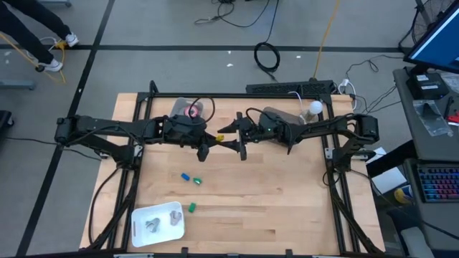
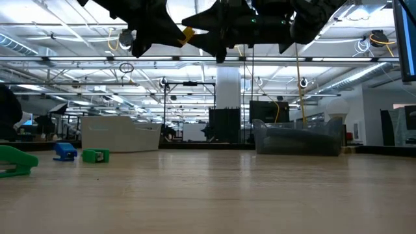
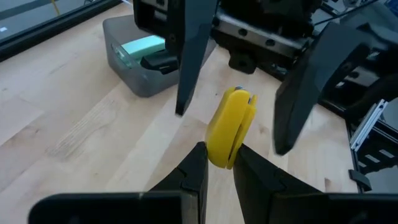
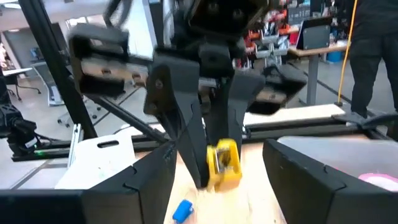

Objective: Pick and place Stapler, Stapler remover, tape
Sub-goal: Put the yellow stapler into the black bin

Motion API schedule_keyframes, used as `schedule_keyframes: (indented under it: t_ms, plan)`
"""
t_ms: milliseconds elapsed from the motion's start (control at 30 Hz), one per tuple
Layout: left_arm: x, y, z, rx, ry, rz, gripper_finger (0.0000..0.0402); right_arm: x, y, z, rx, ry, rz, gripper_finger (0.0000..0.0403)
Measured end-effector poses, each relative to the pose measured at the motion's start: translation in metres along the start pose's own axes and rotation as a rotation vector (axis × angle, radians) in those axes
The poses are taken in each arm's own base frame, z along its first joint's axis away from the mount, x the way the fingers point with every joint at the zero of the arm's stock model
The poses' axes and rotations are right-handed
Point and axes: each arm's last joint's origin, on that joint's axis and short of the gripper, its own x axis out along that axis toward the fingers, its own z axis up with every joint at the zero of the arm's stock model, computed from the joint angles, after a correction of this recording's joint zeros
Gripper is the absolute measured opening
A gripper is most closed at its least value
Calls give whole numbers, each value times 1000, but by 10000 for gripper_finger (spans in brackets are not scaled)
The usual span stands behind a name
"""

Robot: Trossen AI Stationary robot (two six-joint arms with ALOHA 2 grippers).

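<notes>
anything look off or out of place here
Nothing spilled or damaged. The one unusual sight: the left gripper holds a small yellow piece in mid-air above the table, with the right gripper open around it.

white tray (image 1: 143, 217): near-left table corner | grey bin (image 3: 127, 71): far side | green bit (image 1: 191, 207): beside tray

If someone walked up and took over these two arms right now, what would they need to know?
Left end effector: shut on a small yellow piece, held up in the air over the middle of the table.
Right end effector: open, its fingers either side of that yellow piece, as if for a handover.
On the table: blue piece, two green pieces, a white tray at the near left, clear bins at the far edge.
Left: complete the handover, then place it.
</notes>
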Motion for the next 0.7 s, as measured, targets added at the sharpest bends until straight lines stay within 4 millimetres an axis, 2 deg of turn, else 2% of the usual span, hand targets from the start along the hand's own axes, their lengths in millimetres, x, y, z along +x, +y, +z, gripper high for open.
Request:
schedule_keyframes:
  t_ms: [333,700]
  plan:
    - [0,0,0,-1,0,1,62,0,-1,0,14,7,-6,182]
    - [0,0,0,-2,-3,7,62,-1,-4,0,28,8,-13,111]
